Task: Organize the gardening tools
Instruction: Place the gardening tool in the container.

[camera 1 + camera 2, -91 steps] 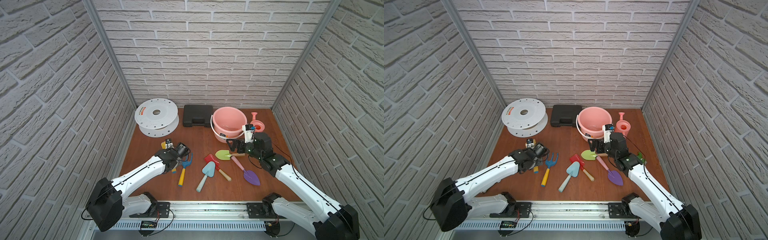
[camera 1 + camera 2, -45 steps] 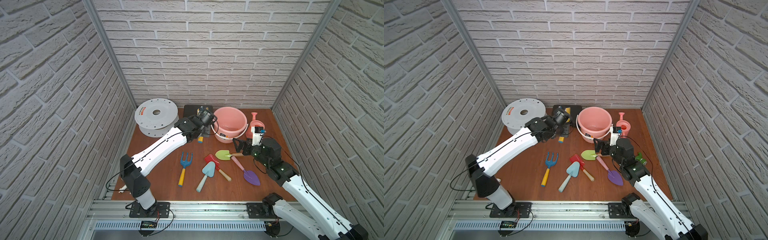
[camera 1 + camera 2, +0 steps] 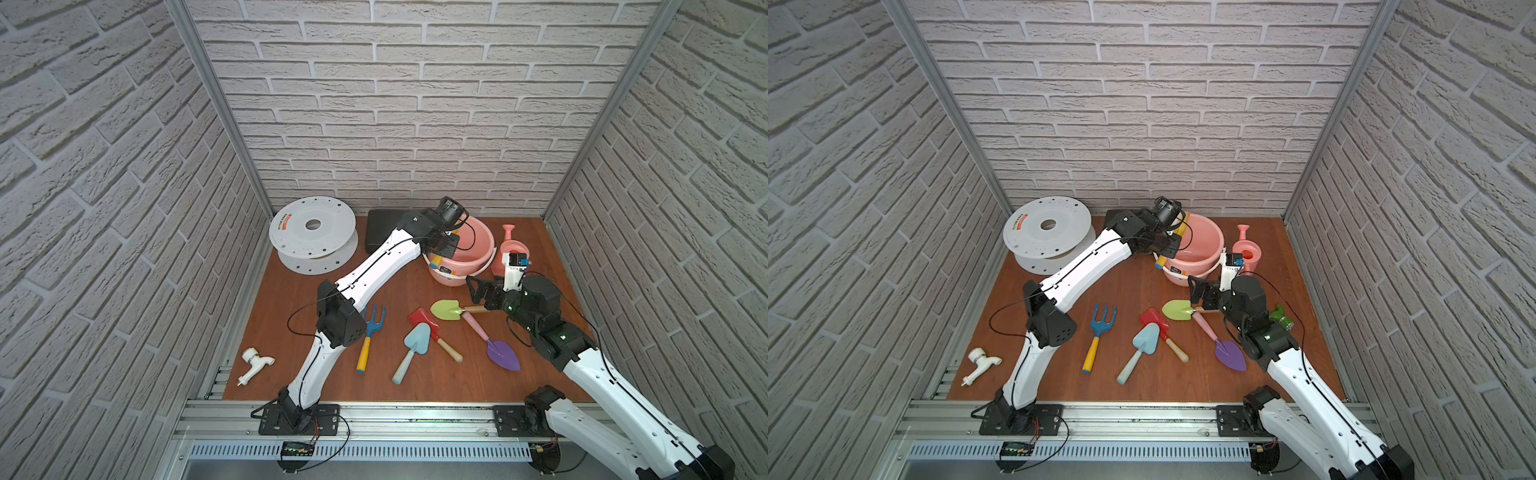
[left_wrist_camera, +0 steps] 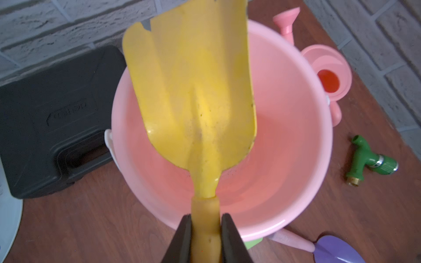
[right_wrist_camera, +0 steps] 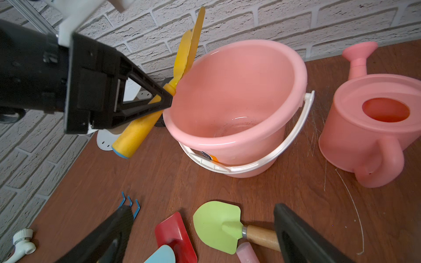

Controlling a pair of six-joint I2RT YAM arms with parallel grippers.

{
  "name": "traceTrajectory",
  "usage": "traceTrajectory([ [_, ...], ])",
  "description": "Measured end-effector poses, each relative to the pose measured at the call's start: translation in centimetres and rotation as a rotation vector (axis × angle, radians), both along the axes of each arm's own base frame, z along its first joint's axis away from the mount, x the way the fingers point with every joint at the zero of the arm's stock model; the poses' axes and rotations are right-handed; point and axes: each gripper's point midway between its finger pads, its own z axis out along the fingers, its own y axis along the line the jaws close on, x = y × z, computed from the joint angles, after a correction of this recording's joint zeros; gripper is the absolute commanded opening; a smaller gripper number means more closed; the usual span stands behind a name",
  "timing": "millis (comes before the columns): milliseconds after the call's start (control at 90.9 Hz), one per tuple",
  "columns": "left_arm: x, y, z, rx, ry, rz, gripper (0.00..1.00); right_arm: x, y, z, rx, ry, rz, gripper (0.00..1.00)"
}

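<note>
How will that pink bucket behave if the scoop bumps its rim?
The pink bucket looks empty and thin-walled, so probably light and apt to slide on the smooth tabletop. Its base is narrower than its rim, so a high push might tip it.

The left fingers [image 3: 444, 247] clamp the yellow scoop [image 3: 434, 262] at the pink bucket [image 3: 455, 275] rim.

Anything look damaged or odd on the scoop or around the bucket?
Yes. The scoop, held by its handle in the left claw over the bucket, has a chipped, notched blade edge at one far corner.
</note>
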Motion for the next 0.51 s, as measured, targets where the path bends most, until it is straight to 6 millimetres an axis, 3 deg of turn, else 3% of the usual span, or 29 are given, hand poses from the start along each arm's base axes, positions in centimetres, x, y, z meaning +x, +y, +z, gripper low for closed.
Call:
traceTrajectory([
  [121,0.4,0.0,-0.1,-0.015,0.009,-0.009,0.03,0.0,0.0,0.0,0.0,0.0,-0.001,1.0],
  [242,1.2,0.4,-1.6,-0.009,0.038,-0.002,0.34,0.0,0.0,0.0,0.0,0.0,-0.001,1.0],
  [352,1.6,0.5,-3.0,0.003,0.061,-0.002,0.46,0.0,0.0,0.0,0.0,0.0,-0.001,1.0],
  [506,1.8,0.5,-3.1,-0.008,0.067,-0.004,0.62,0.0,0.0,0.0,0.0,0.0,-0.001,0.99],
])
